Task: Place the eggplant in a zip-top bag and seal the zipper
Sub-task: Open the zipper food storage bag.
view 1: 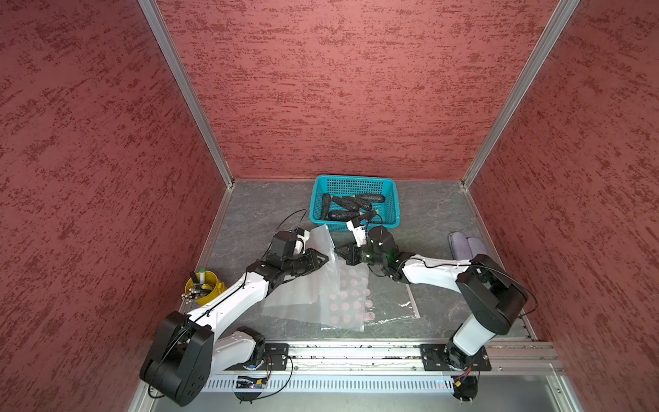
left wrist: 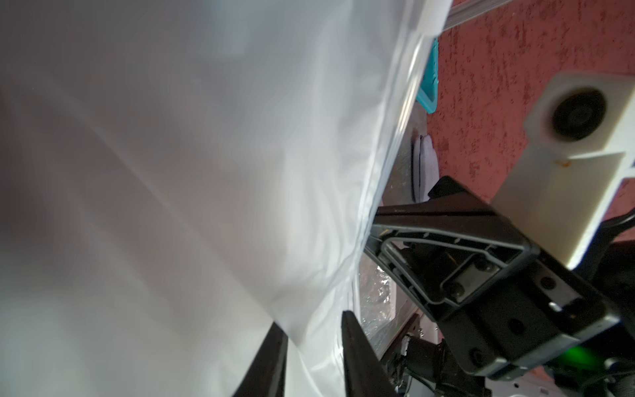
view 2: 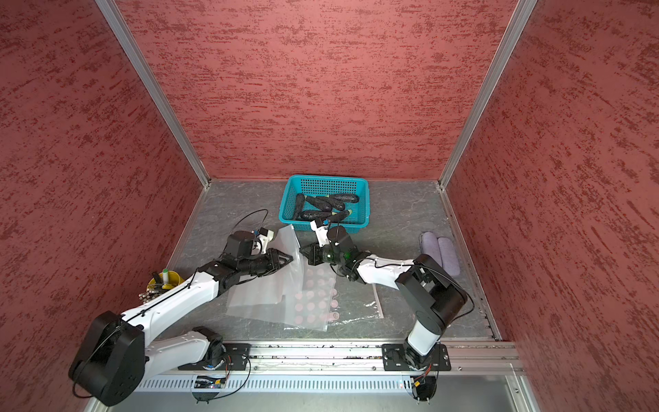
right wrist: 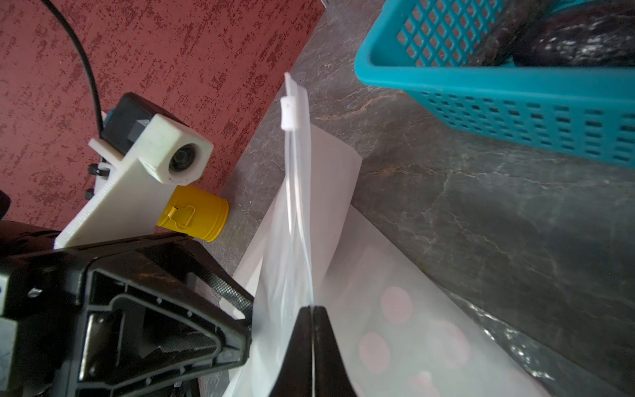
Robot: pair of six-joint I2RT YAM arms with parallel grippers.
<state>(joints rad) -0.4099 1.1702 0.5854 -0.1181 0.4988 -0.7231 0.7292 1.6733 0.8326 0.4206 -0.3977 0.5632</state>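
Right fingers (right wrist: 302, 343) clenched on one zip-top bag (left wrist: 206, 172), left fingers (left wrist: 357, 354) parted, six eggplants (view 1: 344, 215), one basket (right wrist: 515, 82)

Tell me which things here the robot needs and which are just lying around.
Needed: dark eggplants in the teal plastic basket; clear zip-top plastic bag, pinched by the right gripper, left gripper open around it.
Lying about: yellow metal cup of pens; lilac rolled cloths; flat pink-dotted plastic bag.

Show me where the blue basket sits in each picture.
In a top view: blue basket, centre back of the table.
In a top view: basket, same spot.
Left wrist: basket, a sliver past the frosted bag's edge.
Right wrist: basket looms beyond the bag.
Shared landmark: the frosted bag.
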